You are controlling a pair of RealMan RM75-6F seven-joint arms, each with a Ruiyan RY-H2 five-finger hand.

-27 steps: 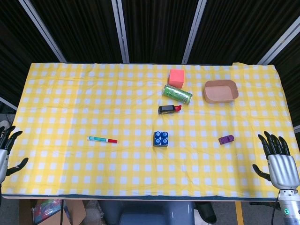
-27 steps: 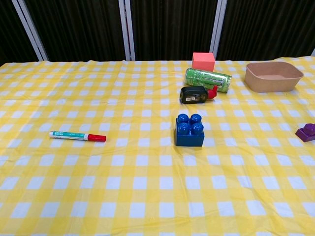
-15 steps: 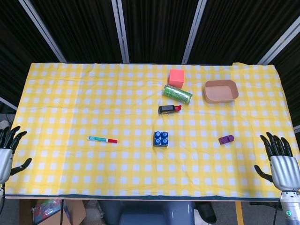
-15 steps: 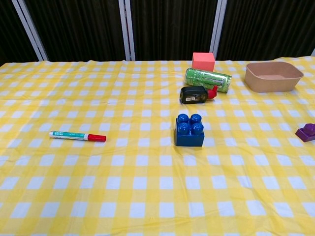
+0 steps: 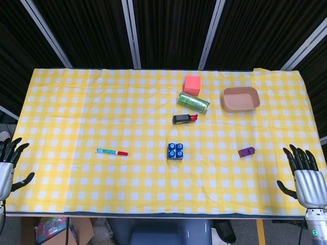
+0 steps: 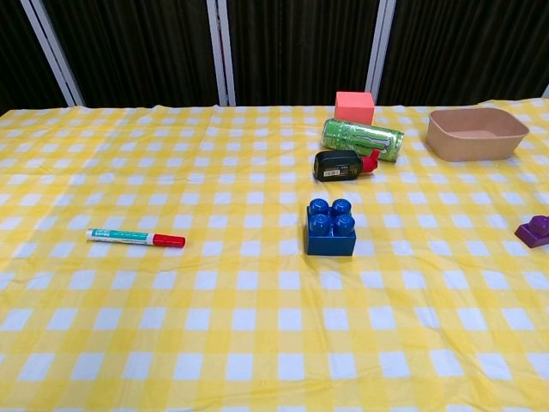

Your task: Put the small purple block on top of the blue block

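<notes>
right hand [image 5: 307,177] lower, purple block [image 5: 247,151] well apart

The bench [image 5: 76,102] is covered edge to edge by a yellow-and-white checked cloth [image 6: 171,343], lightly creased. Behind it hang black pleated curtains [image 5: 82,30], divided by slanted grey metal struts [image 5: 132,33]. Below the near edge of the bench, the head view shows a grey floor [image 5: 168,232], a dark rounded base [image 5: 153,235] and an open cardboard box [image 5: 66,232] with coloured contents. Lighting is even, with no strong shadows.
</notes>
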